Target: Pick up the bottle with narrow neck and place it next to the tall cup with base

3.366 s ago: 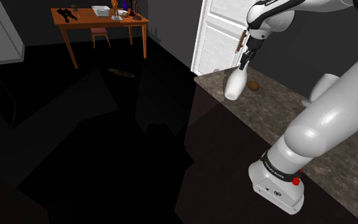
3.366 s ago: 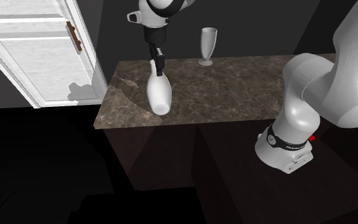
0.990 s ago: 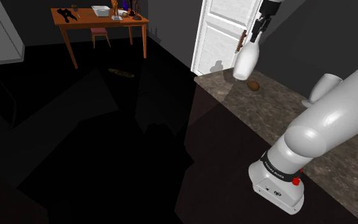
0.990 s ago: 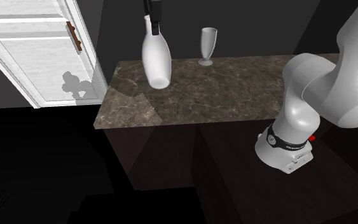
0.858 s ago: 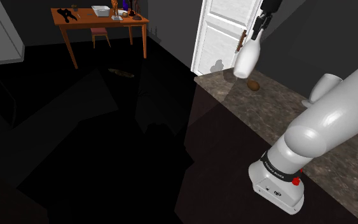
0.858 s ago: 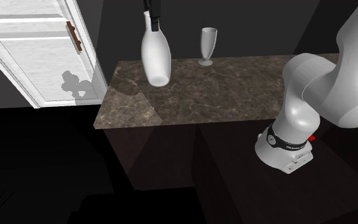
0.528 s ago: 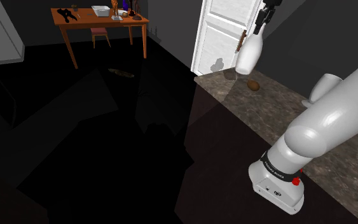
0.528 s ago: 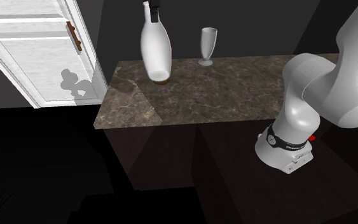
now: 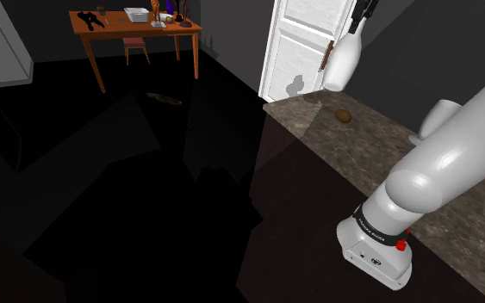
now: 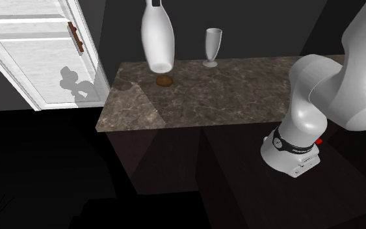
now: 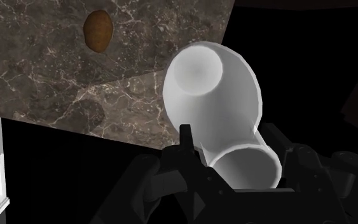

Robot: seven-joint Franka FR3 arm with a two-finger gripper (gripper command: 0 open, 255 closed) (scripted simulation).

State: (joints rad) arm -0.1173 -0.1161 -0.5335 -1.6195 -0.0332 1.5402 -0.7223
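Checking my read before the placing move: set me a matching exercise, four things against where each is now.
Things: 1 bottle; 2 tall cup; 3 brown oval lump; 4 white door.
Places: A lying on the counter; B clasped in the gripper, up in the air; C standing near the counter's far edge; D off the counter, beyond its end.
Pairs: 1-B; 2-C; 3-A; 4-D.

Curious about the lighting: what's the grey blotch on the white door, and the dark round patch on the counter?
Second exterior view: the blotch on the door is a cast shadow, likely of the robot's arm and hand. Wrist view: the round patch on the counter is a soft shadow too.
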